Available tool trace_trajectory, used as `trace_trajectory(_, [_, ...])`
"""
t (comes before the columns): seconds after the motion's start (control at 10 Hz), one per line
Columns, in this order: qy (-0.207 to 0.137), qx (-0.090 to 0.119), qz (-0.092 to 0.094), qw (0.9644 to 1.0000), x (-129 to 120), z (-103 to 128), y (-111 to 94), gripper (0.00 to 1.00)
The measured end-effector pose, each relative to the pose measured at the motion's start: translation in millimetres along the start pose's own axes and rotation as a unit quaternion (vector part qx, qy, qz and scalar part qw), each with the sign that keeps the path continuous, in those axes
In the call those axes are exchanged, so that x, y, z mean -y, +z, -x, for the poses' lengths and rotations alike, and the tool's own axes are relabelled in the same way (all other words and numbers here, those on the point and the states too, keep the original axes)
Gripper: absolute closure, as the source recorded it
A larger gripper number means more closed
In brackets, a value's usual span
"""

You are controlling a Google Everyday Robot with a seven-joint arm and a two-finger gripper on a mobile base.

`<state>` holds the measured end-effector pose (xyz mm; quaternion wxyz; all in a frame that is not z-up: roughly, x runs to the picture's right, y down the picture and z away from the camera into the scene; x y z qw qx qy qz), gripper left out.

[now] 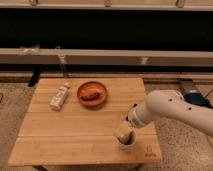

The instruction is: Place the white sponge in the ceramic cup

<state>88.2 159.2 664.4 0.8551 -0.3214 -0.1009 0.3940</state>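
While the hand (126, 131) was clamped on the white sponge (123, 133) over the ceramic cup (126, 145) | bench (75, 135) front-right | orange bowl (92, 93), white bottle (59, 96) well apart, nothing between.

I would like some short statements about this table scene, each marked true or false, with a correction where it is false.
1. The gripper is over the ceramic cup near the table's front right corner. True.
2. The white sponge lies flat in the middle of the table. False: it is at the gripper, right above the cup's mouth.
3. The orange bowl stands behind the cup, toward the far side. True.
4. The white bottle stands upright inside the bowl. False: it lies on the table left of the bowl.
5. The bowl is empty. False: something brownish lies in it.
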Motion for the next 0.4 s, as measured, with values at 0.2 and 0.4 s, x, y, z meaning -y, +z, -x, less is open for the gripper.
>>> trace_trajectory(0.2, [-0.048,-0.007,-0.003,0.9988,5,15,-16,0.20])
trace_trajectory(0.4, [-0.079,-0.019,0.004,0.9967,8,26,-20,0.20])
